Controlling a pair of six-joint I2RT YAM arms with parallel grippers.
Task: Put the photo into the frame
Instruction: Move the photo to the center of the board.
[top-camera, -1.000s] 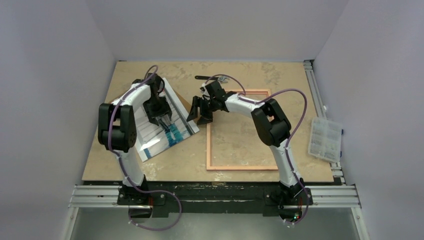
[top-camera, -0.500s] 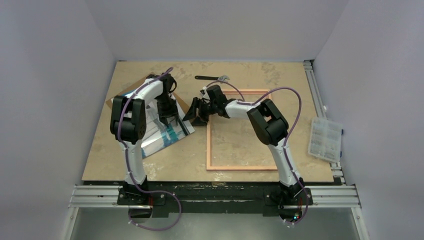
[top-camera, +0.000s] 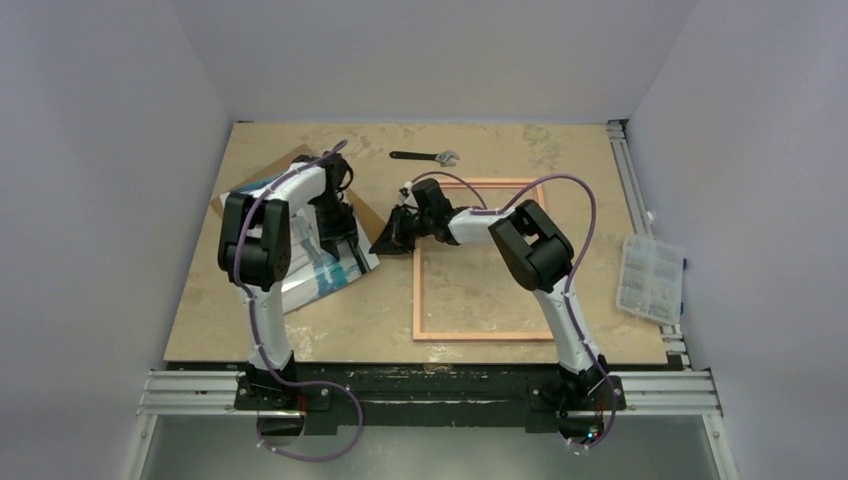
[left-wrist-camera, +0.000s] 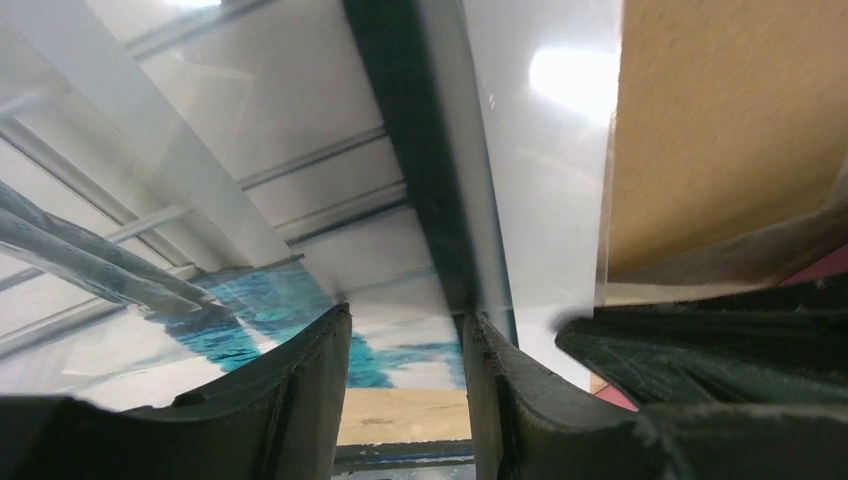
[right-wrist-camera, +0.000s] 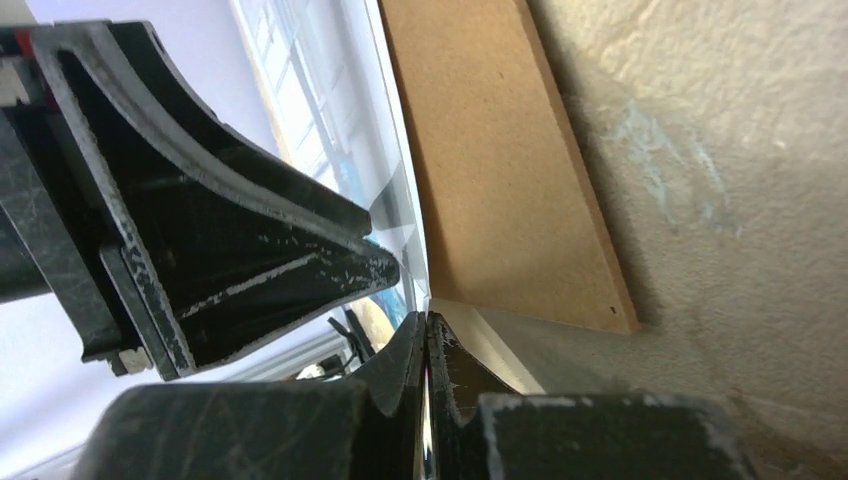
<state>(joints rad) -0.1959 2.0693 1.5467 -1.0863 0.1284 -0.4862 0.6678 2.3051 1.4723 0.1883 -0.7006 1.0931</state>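
Our left claw (left-wrist-camera: 405, 325) points down over the photo (left-wrist-camera: 300, 180), its fingers parted. Our right arm (top-camera: 470, 222) reaches low toward the photo's right-hand edge, where our right claw (right-wrist-camera: 425, 335) pinches it, just beside the left claw.

The left arm (top-camera: 262, 330) and the right arm (top-camera: 570, 320) look alike: glossy white tubular links joined by blocky black joint housings. A thin purple cable (top-camera: 356, 412) loops out from the left black base plate (top-camera: 270, 390) and runs along the white links. A matching purple cable (top-camera: 565, 178) arcs over the right arm, above the right black base plate (top-camera: 585, 392). The left end effector (left-wrist-camera: 405, 330) has matte black curved fingers (left-wrist-camera: 290, 400) with rough, worn edges. The right end effector (right-wrist-camera: 405, 295) has black wedge-shaped fingers (right-wrist-camera: 250, 240) streaked with pale scratches and scuffs.
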